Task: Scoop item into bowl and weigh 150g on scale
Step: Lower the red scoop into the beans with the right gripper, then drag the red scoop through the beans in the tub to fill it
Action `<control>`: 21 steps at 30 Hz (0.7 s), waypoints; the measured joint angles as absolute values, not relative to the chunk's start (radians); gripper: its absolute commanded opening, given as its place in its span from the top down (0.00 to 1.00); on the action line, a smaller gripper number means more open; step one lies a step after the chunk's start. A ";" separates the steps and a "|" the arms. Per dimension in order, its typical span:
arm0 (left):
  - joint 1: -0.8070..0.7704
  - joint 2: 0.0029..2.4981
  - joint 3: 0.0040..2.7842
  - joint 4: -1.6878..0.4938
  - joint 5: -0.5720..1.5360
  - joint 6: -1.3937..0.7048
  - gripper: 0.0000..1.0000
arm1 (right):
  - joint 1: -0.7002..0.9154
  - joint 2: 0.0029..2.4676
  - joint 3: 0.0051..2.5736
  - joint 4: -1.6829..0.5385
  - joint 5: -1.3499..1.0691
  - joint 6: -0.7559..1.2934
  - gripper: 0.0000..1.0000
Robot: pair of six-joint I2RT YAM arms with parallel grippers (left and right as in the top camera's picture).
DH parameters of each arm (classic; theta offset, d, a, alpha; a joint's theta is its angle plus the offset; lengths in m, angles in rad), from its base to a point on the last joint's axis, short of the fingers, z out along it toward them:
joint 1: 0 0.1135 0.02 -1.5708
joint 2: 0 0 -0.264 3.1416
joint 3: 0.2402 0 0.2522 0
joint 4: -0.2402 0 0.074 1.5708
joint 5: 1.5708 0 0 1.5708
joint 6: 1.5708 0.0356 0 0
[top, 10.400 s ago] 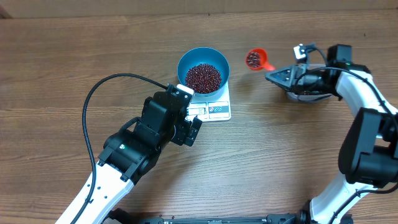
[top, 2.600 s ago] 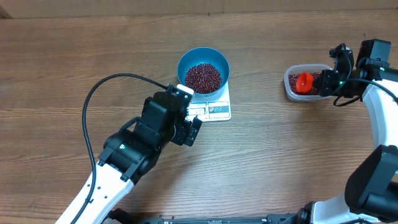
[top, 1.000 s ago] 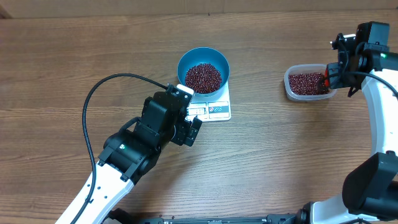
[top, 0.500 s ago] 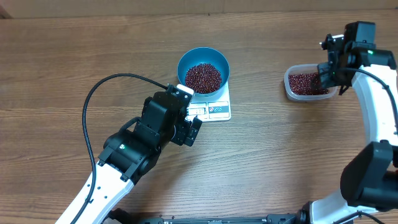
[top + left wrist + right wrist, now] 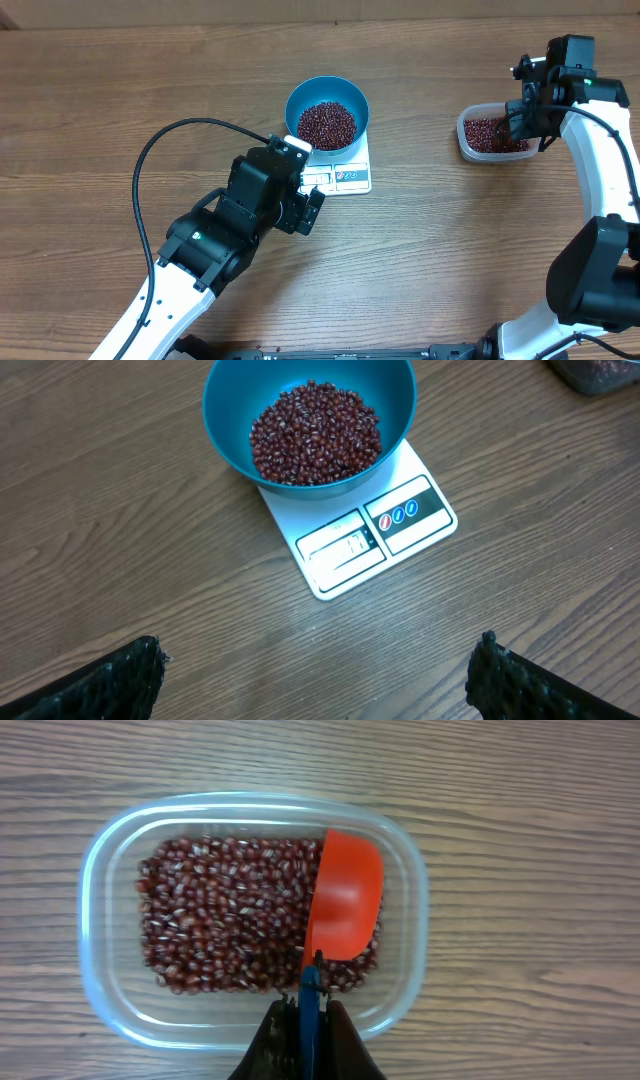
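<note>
A heap of dark red beans (image 5: 315, 432) is held in the blue bowl (image 5: 225, 400), which is set on the white scale (image 5: 385, 535) on the wooden table (image 5: 100, 100). More beans are kept in a clear plastic tub (image 5: 95, 890), well apart to the right. A red scoop (image 5: 343, 910) is laid over them, and its blue handle is pinched tight by the right gripper (image 5: 305, 1010). The left gripper (image 5: 315, 680) is spread wide near the scale, with nothing in it. The numbers on the scale cannot be read. Only the tips of the left fingers are seen. From above, the scoop is hidden by the right arm.
</note>
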State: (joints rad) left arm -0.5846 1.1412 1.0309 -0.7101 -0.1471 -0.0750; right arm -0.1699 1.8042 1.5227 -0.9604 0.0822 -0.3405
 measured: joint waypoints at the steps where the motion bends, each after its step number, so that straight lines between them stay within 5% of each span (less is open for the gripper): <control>1: -0.585 1.141 1.031 -0.710 -0.147 -0.075 0.01 | -0.170 1.804 1.523 -0.960 0.070 -0.340 0.96; 21: -0.585 1.141 1.031 -0.710 -0.147 -0.075 0.00 | -0.170 1.804 1.485 -0.960 -0.078 -0.336 0.96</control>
State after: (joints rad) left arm -0.5846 1.1412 1.0309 -0.7101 -0.1471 -0.0750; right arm -0.1703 1.8042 1.4853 -0.9604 -0.0784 -0.3363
